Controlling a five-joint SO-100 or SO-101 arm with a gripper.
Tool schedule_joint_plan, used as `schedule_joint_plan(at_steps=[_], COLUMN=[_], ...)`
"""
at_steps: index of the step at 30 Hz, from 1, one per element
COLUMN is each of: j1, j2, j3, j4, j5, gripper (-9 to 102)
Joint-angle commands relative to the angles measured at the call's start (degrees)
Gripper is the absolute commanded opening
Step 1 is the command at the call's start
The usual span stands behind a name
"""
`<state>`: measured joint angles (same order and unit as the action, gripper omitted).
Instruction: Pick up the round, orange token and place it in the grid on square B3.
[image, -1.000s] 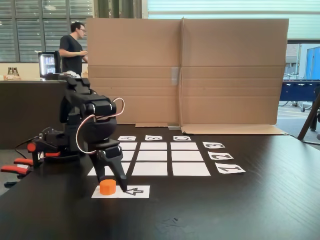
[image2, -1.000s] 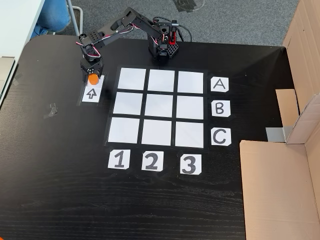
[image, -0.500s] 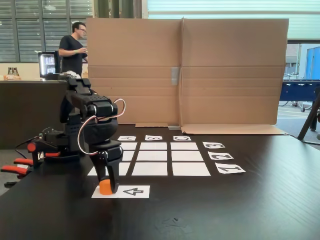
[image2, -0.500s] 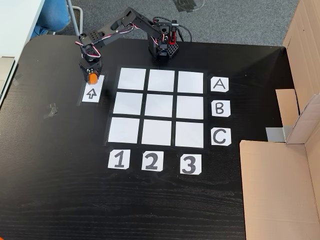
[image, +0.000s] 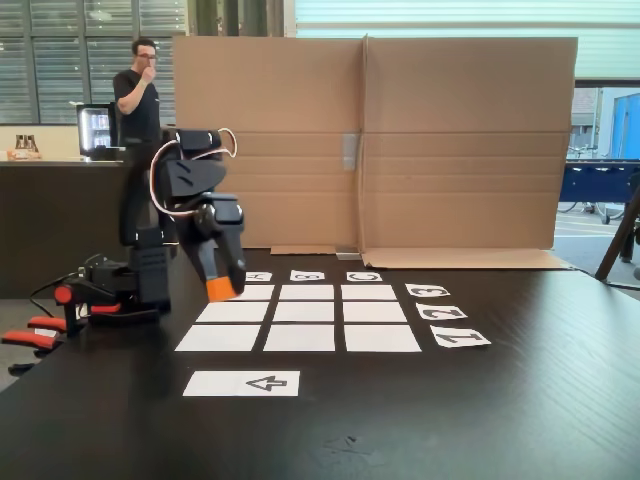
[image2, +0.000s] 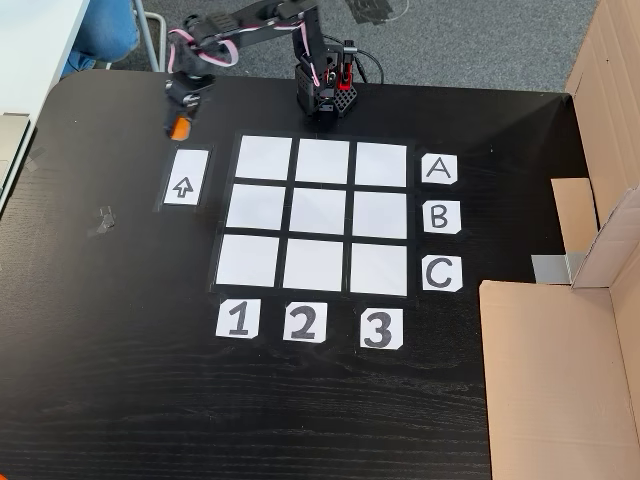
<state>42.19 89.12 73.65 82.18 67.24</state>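
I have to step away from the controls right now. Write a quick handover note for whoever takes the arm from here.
Gripper: shut on the token, held in the air above the table.
Token: lifted off the arrow strip, which now lies bare. In the top-down fixed view it hangs beyond that strip's far end, outside the grid.
Square B3: empty; it is the middle cell of the column above card 3, level with card B.
Done: pick-up.
Left: carry the token across the grid to B3, lower it, open, withdraw.
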Motion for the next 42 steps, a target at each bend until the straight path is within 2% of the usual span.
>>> schedule_joint_plan(at_steps=[1,9,15,20,26,33,42], j1=[-7.38,-35.24,-55.46,-65.30,-71.02,-71.98,-71.98], j2=[11.51,23.29,21.53,14.94,3.60,-7.29,-14.24], j3=[2.81,5.45,6.15,6.59,6.42,6.42,7.29], j4=[1.41,6.77,6.77,3.69,-0.35,-4.13,-4.31], j5=[-0.18,7.91,13.36,17.40,22.41,23.99,29.18], gripper=[-1,-1,-1,-1,-1,-1,0])
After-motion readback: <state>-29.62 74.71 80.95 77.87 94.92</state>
